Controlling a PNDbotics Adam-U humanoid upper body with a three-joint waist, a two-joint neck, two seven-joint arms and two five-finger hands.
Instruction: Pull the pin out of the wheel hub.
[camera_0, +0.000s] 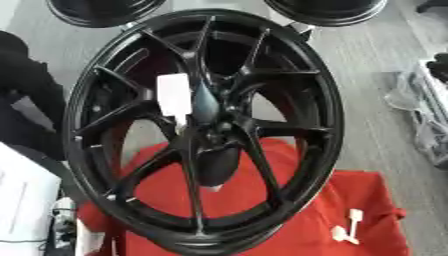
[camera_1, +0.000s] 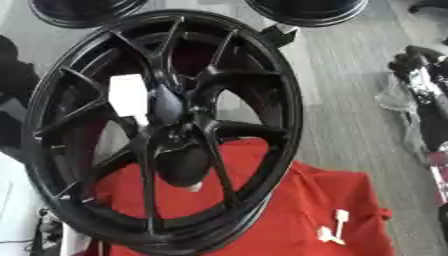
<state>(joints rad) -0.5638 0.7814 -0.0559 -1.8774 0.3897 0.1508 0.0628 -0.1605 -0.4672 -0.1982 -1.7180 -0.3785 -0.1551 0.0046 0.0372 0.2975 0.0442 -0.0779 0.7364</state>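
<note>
Black wheel (camera_0: 206, 127) above red cloth (camera_0: 350, 200); white pin (camera_0: 173, 95) at hub; dark robot hand (camera_0: 214, 162) there, finger state indiscernible.

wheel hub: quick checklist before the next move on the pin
1. Wheel standing tilted over the red cloth: ok.
2. White pin in view beside the hub: ok.
3. Pin seated in the hub: cannot tell, its narrow lower end runs into black.
4. Grasp on the pin: cannot tell, the dark shapes at the hub merge with the spokes.
5. Loose white parts on the cloth, apart from the wheel: ok.
</note>
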